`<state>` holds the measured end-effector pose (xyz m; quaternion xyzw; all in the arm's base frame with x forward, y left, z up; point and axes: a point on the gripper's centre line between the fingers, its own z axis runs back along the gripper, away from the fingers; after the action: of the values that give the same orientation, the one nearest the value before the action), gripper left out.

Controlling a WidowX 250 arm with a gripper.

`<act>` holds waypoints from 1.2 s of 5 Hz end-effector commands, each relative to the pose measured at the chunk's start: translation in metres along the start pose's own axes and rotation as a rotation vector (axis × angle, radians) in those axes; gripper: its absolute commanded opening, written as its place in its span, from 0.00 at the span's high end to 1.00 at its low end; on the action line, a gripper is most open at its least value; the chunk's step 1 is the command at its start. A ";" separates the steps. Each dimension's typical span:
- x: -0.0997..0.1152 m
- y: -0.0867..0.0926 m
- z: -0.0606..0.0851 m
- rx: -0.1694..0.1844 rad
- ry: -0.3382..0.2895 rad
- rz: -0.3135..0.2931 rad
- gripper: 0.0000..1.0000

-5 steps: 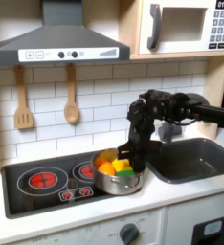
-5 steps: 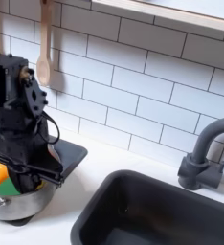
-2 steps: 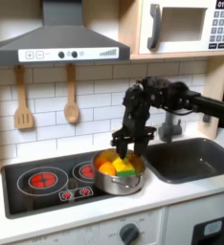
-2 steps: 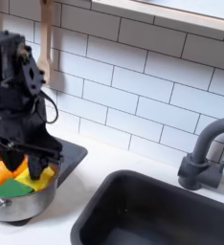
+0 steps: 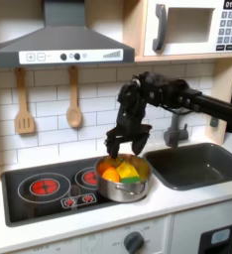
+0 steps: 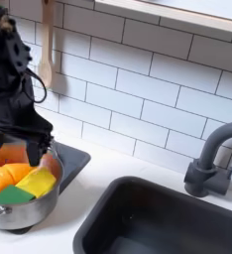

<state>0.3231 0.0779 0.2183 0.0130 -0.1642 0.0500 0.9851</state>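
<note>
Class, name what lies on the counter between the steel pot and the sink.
Only bare white counter separates pot from sink, in the second exterior view.

Toy kitchen, away from the pot

We see a dark sink (image 5: 192,164) with its faucet (image 6: 213,159), two wooden utensils (image 5: 73,97) hanging on white tile, a range hood (image 5: 60,42), a microwave (image 5: 192,26), and red burners (image 5: 44,186).

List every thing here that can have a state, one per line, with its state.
gripper: open, above the pot, holding nothing
pot: upright on the stove, filled with toy food
microwave: door closed
sink: nothing seen in the basin
faucet: no water running
spatula: hanging on the wall
wooden spoon: hanging on the wall
</note>
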 end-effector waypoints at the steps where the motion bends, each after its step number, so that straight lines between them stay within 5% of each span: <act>1: 0.008 0.028 0.002 0.029 -0.002 0.077 0.00; 3: 0.003 0.050 -0.005 0.055 0.032 0.137 0.00; 6: -0.005 0.047 -0.034 0.045 0.122 0.140 0.00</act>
<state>0.3239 0.1284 0.1828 0.0197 -0.1017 0.1268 0.9865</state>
